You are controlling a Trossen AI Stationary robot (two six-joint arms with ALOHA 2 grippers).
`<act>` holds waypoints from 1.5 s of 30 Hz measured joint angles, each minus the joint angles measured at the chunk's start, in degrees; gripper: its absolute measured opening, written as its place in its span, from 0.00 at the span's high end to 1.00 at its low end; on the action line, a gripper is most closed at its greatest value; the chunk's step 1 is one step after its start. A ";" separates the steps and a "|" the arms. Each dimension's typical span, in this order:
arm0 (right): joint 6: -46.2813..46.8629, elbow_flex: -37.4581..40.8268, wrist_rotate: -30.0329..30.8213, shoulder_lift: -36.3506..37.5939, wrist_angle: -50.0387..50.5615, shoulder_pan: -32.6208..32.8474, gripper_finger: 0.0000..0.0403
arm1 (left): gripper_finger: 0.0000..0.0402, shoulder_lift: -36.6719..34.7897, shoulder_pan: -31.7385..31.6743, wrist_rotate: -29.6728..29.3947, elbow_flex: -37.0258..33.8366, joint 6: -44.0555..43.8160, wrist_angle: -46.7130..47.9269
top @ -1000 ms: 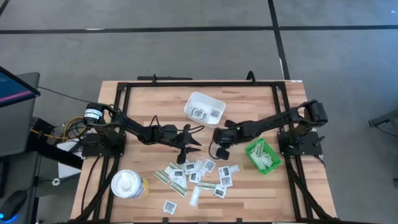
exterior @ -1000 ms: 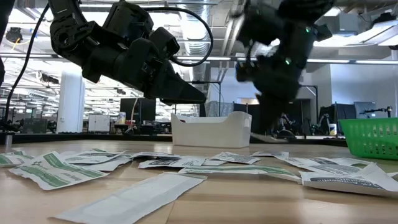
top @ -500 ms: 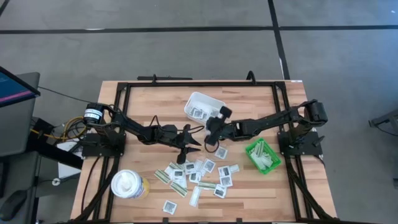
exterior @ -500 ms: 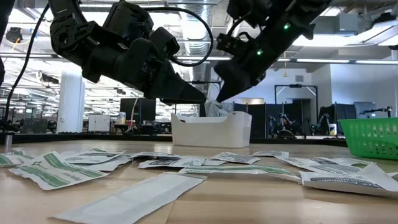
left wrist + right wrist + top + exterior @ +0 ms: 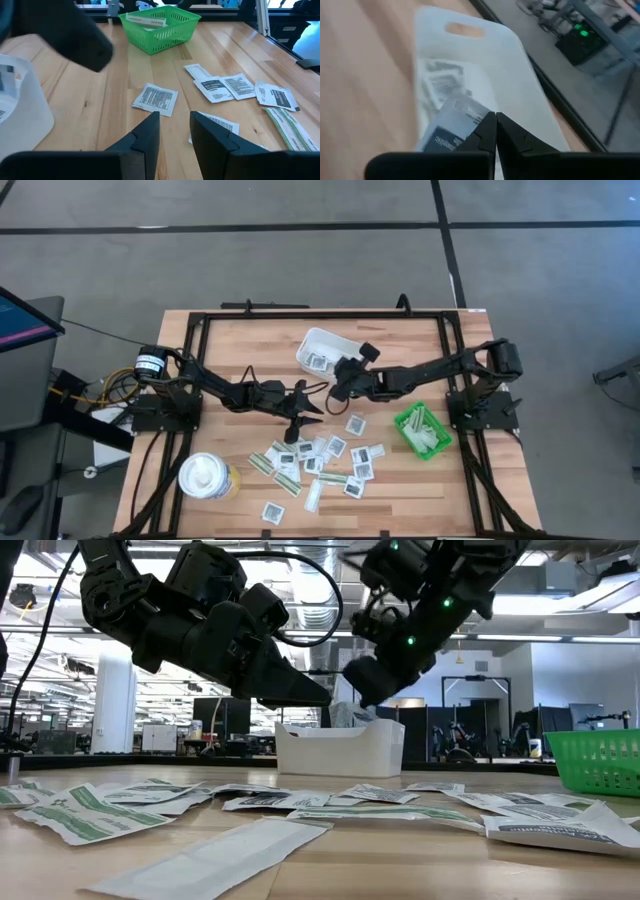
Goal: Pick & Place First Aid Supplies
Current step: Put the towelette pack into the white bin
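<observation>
Right gripper (image 5: 495, 131), jaws clamped on a packet (image 5: 451, 129), hung over the tray (image 5: 328, 352); releasing only once well inside its rim seemed best. Left gripper (image 5: 174, 131), jaws apart, waited beside the tray.

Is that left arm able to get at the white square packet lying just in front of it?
Probably yes: the left gripper hangs open above the table, the packet lies flat just ahead, and nothing stands between them.
</observation>
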State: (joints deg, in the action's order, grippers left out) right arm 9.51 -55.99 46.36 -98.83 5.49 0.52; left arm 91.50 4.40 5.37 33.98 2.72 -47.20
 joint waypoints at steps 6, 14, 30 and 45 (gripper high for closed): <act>3.88 -0.07 -0.17 0.04 3.79 -1.64 1.00 | 0.73 0.00 0.00 0.00 0.00 0.00 0.00; 3.85 -0.07 -4.69 0.07 4.16 -1.67 0.98 | 0.73 0.00 0.00 -1.25 0.00 0.00 0.00; -2.44 -4.24 -4.34 0.24 8.03 1.85 0.75 | 0.73 0.00 -0.02 -1.30 0.00 0.00 0.00; 6.13 -15.98 -1.16 3.25 36.79 12.26 0.75 | 0.73 0.00 0.00 -1.29 -0.02 -0.02 0.09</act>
State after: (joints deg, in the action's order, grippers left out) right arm 15.64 -71.96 45.21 -95.57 42.28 12.78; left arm 91.50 4.40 4.08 33.95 2.70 -47.11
